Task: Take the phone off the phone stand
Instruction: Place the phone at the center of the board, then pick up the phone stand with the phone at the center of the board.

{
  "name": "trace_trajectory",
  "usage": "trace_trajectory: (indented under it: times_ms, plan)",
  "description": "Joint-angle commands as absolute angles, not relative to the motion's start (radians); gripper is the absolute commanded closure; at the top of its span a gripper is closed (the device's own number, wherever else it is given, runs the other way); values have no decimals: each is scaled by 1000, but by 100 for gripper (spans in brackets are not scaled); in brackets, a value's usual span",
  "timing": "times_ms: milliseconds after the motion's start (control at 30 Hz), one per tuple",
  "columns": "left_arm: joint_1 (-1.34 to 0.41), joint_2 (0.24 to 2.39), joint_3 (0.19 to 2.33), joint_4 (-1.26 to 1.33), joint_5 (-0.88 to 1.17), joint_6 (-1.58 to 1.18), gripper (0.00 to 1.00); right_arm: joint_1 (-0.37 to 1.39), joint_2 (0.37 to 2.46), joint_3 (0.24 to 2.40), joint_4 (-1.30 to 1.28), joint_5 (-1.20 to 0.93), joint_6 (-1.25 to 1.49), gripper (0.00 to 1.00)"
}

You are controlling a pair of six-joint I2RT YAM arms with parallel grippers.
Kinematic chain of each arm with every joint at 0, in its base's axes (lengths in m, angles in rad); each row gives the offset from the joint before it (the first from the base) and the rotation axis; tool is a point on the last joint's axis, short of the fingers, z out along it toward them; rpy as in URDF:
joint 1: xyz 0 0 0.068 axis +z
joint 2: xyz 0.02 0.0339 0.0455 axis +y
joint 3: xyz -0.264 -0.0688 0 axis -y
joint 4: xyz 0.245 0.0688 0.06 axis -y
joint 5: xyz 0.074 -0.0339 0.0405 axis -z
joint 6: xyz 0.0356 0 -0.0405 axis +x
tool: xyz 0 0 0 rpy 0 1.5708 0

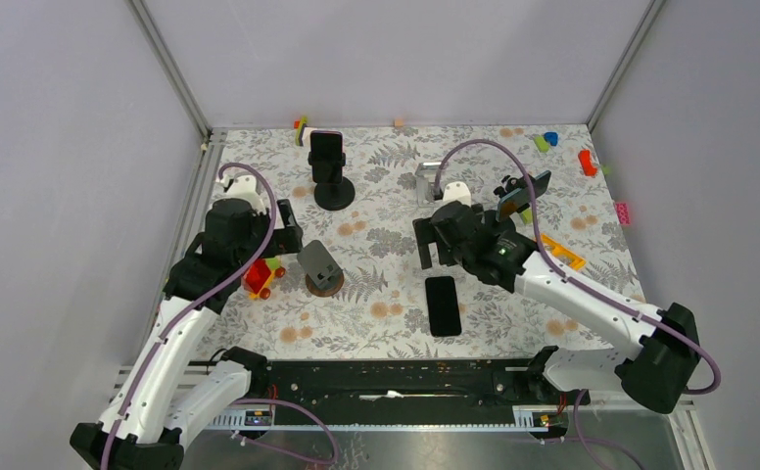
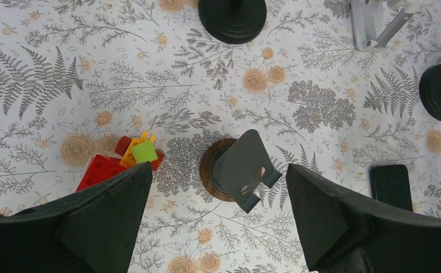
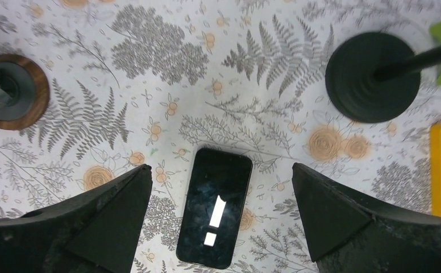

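The flowered counter [image 1: 386, 313] fills the middle of the top view, with both arms reaching in from the bottom edge. The right fingers [image 3: 93, 222] are spread wide, gripping nothing. They are well above a phone [image 3: 215, 207], which lies flat and screen up on the counter, lower centre of the right wrist view, clear of any cradle. Left of centre, the left fingers [image 2: 93, 222] gape just as wide over the grey stand [image 2: 242, 169] on its wooden disc, and that cradle is bare. So by my reckoning a phone is still on the black stand at the right, and taking it off is the job now. To do it well, move the right arm to the black stand and grip the phone held there. Mind the black round base [image 3: 371, 77] at upper right. Leave the toy blocks [image 2: 121, 162] beside the stand alone.
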State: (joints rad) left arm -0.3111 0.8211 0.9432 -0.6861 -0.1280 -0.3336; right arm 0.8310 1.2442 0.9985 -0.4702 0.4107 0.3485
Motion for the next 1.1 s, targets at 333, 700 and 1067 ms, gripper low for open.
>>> trace_trajectory:
  times_ms: [333,700,1067]
  plan:
    - [-311,834,992,-653,-15,-338,1,649,1143,1295,-615,178,464,0]
    - [-311,798,963,-574,98,-339,1,213,1055,1353,-568,-165,686,1]
    - [-311,776,887,-505,291,-297,1,-129,979,1186,-566,-137,827,2]
